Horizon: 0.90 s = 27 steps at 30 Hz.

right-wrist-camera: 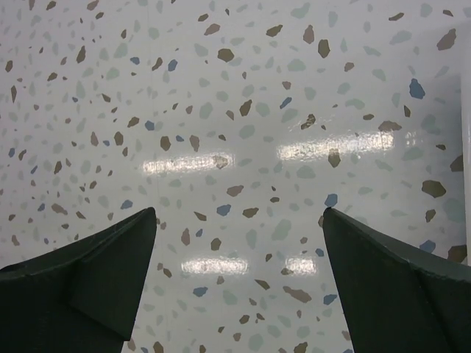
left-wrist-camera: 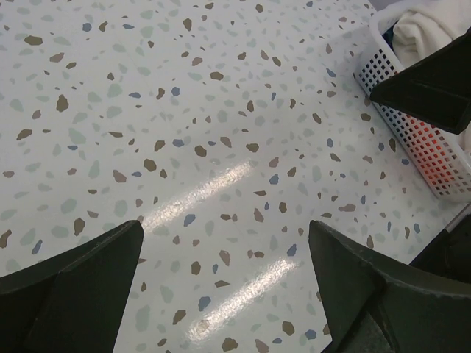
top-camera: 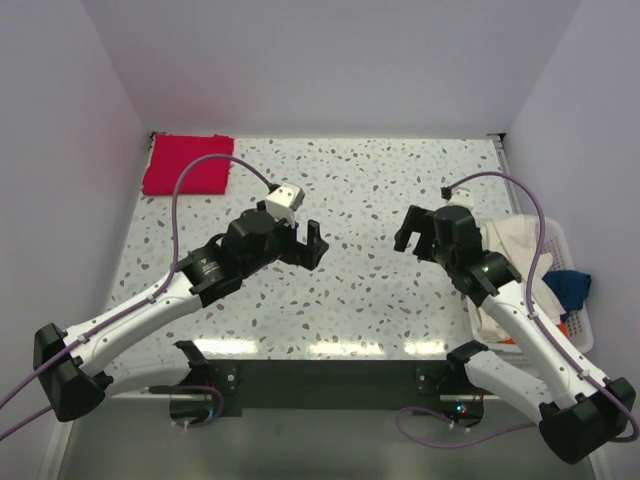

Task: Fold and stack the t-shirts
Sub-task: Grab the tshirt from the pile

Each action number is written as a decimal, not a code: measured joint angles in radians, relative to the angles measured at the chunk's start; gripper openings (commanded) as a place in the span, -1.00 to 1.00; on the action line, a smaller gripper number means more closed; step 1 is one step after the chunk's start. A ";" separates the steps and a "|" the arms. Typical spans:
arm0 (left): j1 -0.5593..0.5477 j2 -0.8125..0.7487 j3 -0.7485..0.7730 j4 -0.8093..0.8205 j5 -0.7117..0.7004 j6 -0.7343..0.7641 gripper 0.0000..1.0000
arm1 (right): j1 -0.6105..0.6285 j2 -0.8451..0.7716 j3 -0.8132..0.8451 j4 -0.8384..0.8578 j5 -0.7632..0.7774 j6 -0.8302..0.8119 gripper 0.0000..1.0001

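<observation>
A folded red t-shirt lies at the table's far left corner. More t-shirts are bunched in a white basket at the right edge: a cream one, a blue one and a bit of an orange one. My left gripper hangs open over the bare middle of the table, and my right gripper faces it, also open. In the left wrist view the left gripper holds nothing, with the cream t-shirt at top right. Only tabletop shows between the right gripper's fingers.
The speckled terrazzo table is walled at the back and both sides. The perforated basket stands beside the right arm, partly behind it. A dark part of the right gripper crosses the left wrist view at top right.
</observation>
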 measured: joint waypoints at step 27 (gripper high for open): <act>0.000 0.001 0.039 -0.064 0.067 0.023 1.00 | -0.347 0.357 0.366 -0.296 0.370 0.010 0.80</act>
